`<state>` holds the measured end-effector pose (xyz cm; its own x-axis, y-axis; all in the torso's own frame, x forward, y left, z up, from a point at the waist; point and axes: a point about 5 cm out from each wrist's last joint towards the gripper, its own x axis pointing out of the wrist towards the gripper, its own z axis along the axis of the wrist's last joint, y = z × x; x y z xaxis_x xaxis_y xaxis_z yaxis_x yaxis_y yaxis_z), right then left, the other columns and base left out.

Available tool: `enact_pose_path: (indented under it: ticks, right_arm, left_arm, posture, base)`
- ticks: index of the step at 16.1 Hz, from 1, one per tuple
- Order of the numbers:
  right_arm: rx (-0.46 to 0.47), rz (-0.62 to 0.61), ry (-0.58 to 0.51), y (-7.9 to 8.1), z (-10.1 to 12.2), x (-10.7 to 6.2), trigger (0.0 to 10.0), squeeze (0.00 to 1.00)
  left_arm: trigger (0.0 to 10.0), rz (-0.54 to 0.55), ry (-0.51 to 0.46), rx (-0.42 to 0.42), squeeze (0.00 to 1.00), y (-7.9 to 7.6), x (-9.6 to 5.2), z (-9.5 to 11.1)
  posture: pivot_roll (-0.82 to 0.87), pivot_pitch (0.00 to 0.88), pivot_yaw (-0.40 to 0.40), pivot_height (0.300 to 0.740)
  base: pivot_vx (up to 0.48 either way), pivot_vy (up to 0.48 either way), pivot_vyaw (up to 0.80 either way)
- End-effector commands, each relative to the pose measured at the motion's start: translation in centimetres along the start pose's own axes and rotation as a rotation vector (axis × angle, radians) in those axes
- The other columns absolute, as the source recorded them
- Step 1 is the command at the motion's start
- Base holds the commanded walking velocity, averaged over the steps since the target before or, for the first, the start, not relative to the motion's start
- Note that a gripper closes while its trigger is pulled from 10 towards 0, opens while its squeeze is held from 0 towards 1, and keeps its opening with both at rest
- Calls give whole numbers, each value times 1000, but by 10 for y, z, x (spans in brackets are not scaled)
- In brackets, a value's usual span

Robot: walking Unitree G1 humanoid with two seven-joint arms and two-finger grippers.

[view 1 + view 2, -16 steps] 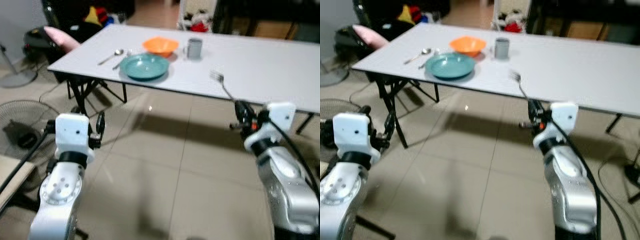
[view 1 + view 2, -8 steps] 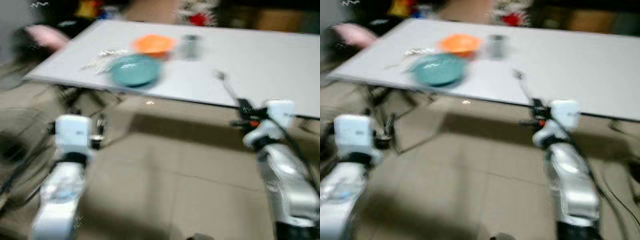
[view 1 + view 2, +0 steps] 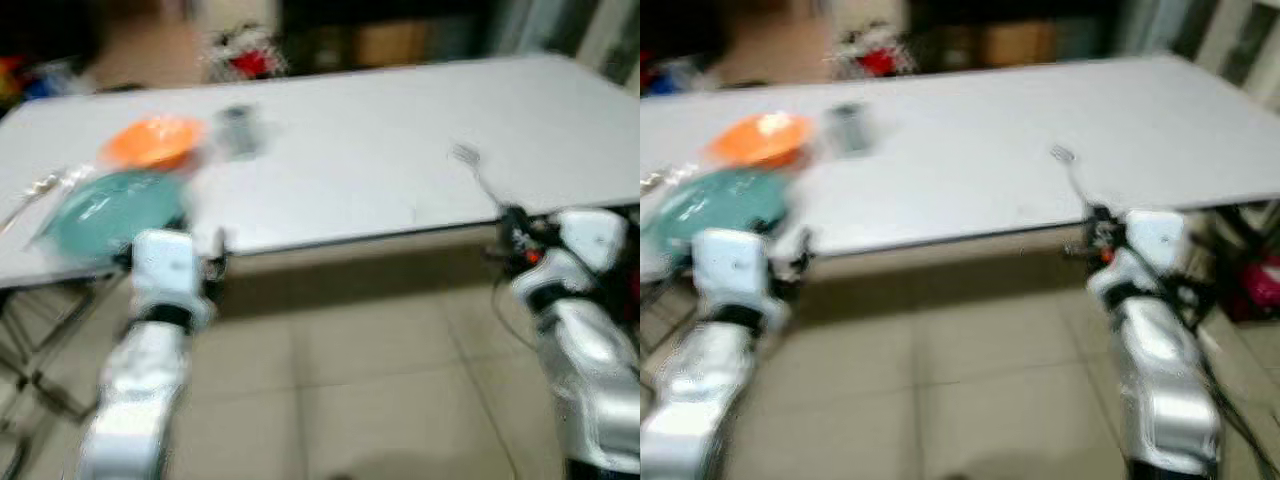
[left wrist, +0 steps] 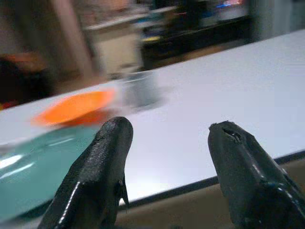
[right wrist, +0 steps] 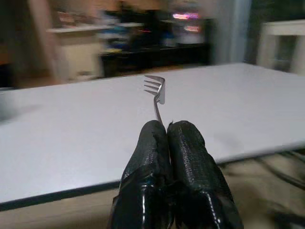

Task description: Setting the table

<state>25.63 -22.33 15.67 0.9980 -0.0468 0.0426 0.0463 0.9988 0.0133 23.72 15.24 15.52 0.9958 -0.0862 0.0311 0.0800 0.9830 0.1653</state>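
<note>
My right gripper (image 5: 167, 130) is shut on the handle of a metal fork (image 5: 156, 91), held tines-up just before the front edge of the white table (image 3: 380, 130). In the left eye view the fork (image 3: 468, 160) rises above that gripper (image 3: 512, 232). My left gripper (image 4: 169, 131) is open and holds nothing; it sits at the table's front edge. Beyond it lie a teal plate (image 3: 108, 205), an orange bowl (image 3: 152, 142) and a grey cup (image 3: 237, 128). Cutlery (image 3: 40, 185) lies left of the plate, too blurred to tell apart.
The views are blurred by motion. Tiled floor (image 3: 380, 380) lies below the table edge. Folding table legs (image 3: 40, 340) stand at the left. Dark shelving and a red object (image 3: 245, 60) are behind the table. Cables and something pink (image 3: 1260, 280) are at the right.
The whole picture has shifted: the camera swung right and nearer the table. The fork stays in my right gripper. My left gripper stays open.
</note>
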Motion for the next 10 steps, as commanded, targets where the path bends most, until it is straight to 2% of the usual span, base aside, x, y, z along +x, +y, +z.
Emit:
enact_pose_path:
  ticks: [1,8,10]
  right_arm:
    - [6,27,-37,9,8,2,10000,0]
    - [3,35,-41,5,10,2,10000,0]
    - [53,142,-43,15,13,6,10000,0]
  left_arm:
    - [10000,21,1,20,0,8,-1,-1]
    - [10000,11,-8,12,0,4,3,-2]
    - [10000,15,-12,13,0,5,5,-2]
  posture:
    - [-166,0,66,740]
    - [-184,0,74,740]
    - [-179,0,76,740]
  base:
    - [349,0,-800]
    - [346,0,-788]
    - [336,0,0]
